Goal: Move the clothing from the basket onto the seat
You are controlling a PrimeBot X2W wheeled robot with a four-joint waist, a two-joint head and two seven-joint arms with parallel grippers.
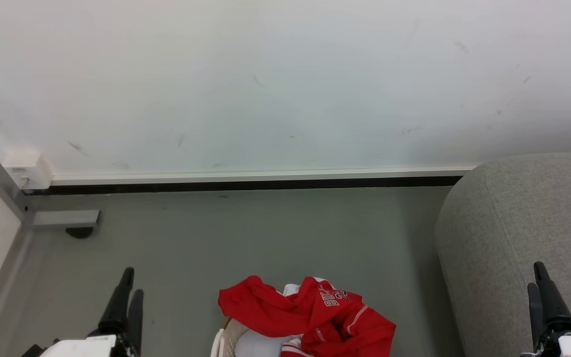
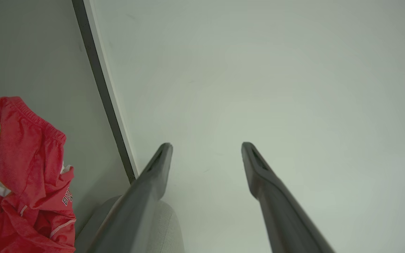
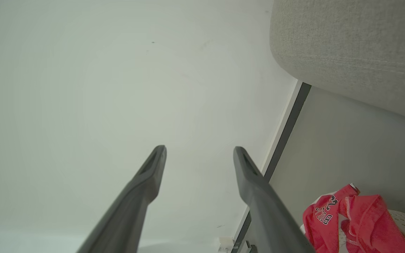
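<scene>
You see the clothing, red with white trim and "BULLS" lettering, heaped in the white basket and spilling over its tan rim. The basket stands on the grey floor, well back from the floor's far edge along the white wall, with the grey seat near on its right but apart from it. Your left gripper hangs left of the basket, clear of it, its two dark fingers spread and empty, and your right gripper hangs in front of the seat, fingers likewise spread and empty.
</scene>
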